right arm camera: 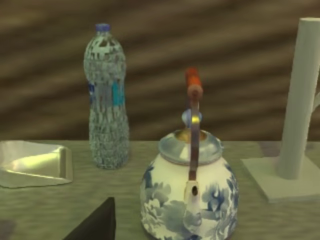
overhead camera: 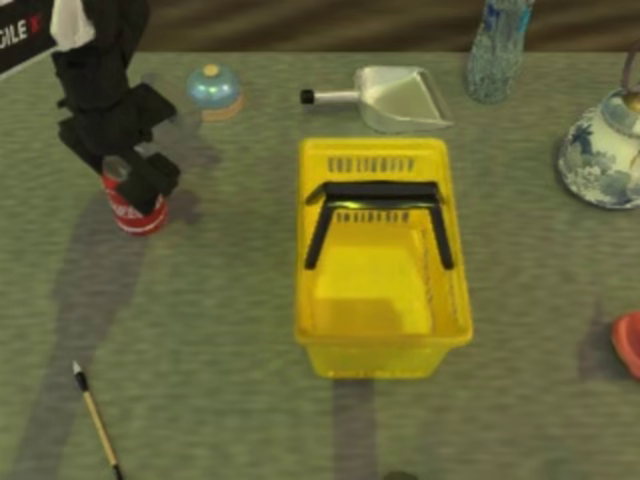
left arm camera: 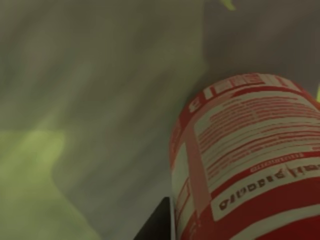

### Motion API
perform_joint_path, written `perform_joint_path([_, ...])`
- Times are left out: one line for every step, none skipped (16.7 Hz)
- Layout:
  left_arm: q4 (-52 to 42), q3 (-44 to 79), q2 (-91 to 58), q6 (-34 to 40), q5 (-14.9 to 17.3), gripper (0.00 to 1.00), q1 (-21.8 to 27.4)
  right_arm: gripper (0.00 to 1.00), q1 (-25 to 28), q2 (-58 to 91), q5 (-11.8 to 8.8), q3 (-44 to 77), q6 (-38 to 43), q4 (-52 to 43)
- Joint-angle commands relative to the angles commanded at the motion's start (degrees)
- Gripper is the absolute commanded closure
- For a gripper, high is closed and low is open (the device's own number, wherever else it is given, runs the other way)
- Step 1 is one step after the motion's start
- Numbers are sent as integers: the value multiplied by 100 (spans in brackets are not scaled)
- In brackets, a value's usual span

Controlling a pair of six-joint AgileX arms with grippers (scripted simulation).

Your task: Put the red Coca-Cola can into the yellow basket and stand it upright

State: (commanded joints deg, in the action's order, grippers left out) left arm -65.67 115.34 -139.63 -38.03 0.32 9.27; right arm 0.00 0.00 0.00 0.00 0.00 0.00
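Gripping the red Coca-Cola can [overhead camera: 133, 212] upright at the tabletop's left, well apart from the yellow basket [overhead camera: 383, 352], our left gripper [overhead camera: 140, 180] clasps its upper wall. We judge it light, thin-walled and slippery: hold mid-body, gently.

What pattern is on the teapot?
Blue flowers on white on the teapot, clearest in the right wrist view.

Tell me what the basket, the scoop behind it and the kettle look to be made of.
The yellow basket looks like glossy moulded plastic, with slotted walls. The scoop seems brushed grey metal, judging by its dull sheen. The kettle looks like glazed ceramic or enamel: white with blue flowers.
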Motion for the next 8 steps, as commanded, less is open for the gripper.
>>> perform_joint_path([0, 0, 0, 0, 0, 100, 0, 0, 0, 0, 0, 0, 0, 0])
perform_joint_path([0, 0, 0, 0, 0, 100, 0, 0, 0, 0, 0, 0, 0, 0])
perform_joint_path([0, 0, 0, 0, 0, 100, 0, 0, 0, 0, 0, 0, 0, 0])
perform_joint_path([0, 0, 0, 0, 0, 100, 0, 0, 0, 0, 0, 0, 0, 0])
perform_joint_path([0, 0, 0, 0, 0, 100, 0, 0, 0, 0, 0, 0, 0, 0])
perform_joint_path([0, -2, 11, -8, 0, 100, 15, 0, 0, 0, 0, 0, 0, 0])
perform_joint_path([1, -3, 12, -7, 1, 100, 15, 0, 0, 0, 0, 0, 0, 0])
perform_joint_path([57, -15, 16, 13, 45, 100, 20, 0, 0, 0, 0, 0, 0, 0])
